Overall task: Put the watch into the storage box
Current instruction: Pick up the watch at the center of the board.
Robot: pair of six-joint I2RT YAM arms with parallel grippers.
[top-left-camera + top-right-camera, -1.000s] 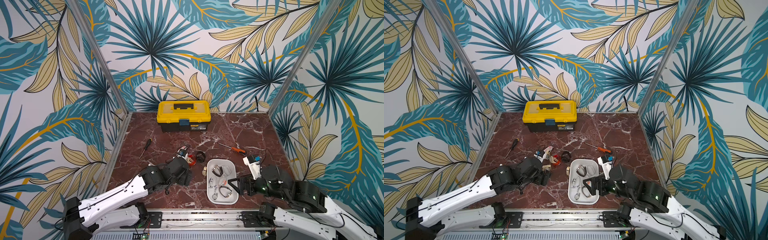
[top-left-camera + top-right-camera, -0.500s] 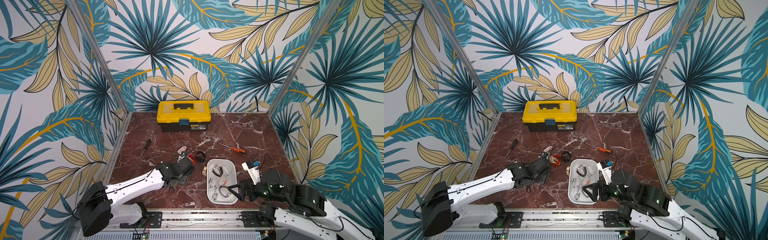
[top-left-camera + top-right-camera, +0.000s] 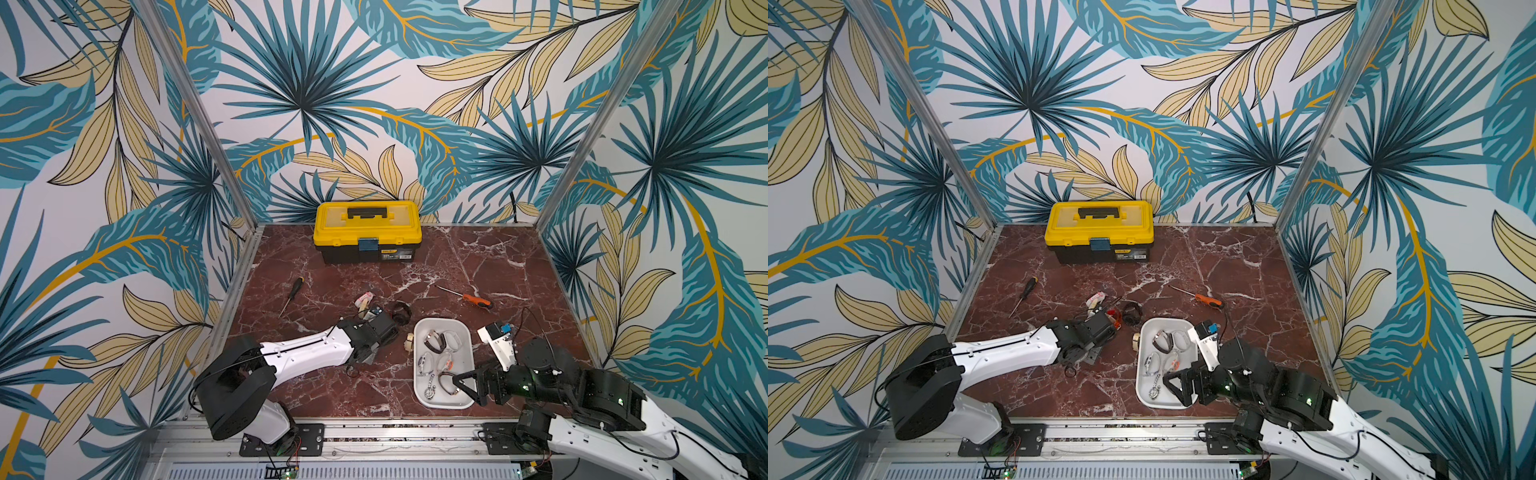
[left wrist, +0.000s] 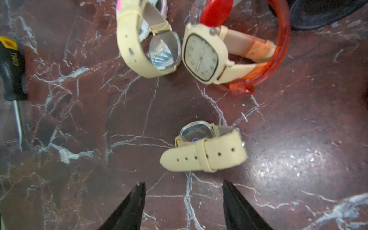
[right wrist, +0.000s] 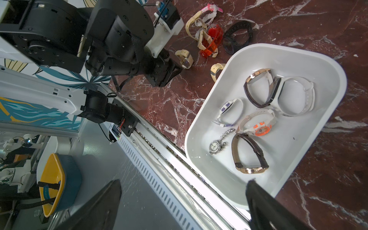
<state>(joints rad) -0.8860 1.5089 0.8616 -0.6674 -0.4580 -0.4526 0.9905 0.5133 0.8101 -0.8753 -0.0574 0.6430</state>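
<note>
Right wrist view: right pincer [image 5: 184, 181] empty, jaws wide, at the near rim of the box [image 5: 322, 89]; left pincer [image 4: 182, 185] facing the watch [image 4: 203, 153].
The right one likely sits there so the box is free for a drop. Left of the box, the left pincer's tips stand apart just short of the watch, probably to close across its strap. The watch lies on the tabletop [image 4: 79, 159], outside the box: cream buckled strap, caseback up. Farther off, another cream watch [image 4: 205, 53] leans against a red strap [image 4: 278, 49].

The right pincer [image 3: 465, 390] gapes over the near corner of the white storage box [image 3: 443, 320].
</note>
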